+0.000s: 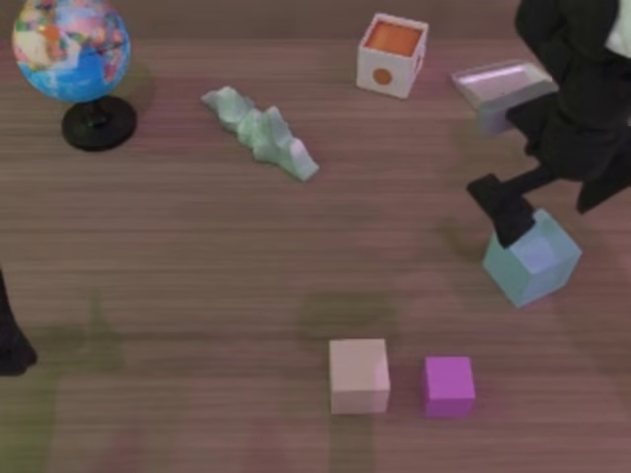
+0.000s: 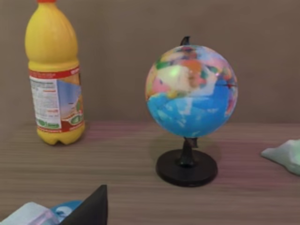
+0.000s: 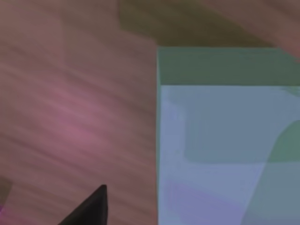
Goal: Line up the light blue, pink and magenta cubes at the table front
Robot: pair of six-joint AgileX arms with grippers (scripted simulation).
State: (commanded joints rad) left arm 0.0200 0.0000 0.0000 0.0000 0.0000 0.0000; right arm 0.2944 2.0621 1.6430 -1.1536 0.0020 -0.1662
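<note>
- Left hand point(image 1: 12, 350) parked at bench point(image 1: 177, 276) left edge; finger spread can't be told.
- Front: pink cube point(image 1: 359, 374), magenta cube point(image 1: 449, 385) beside it.
- Right hand point(image 1: 518, 232) over light blue cube point(image 1: 532, 259), right side; grip unclear.

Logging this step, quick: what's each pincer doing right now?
Left pincer: parked at the table's left edge; cannot be told.
Right pincer: at the light blue cube, grip cannot be told.
</note>
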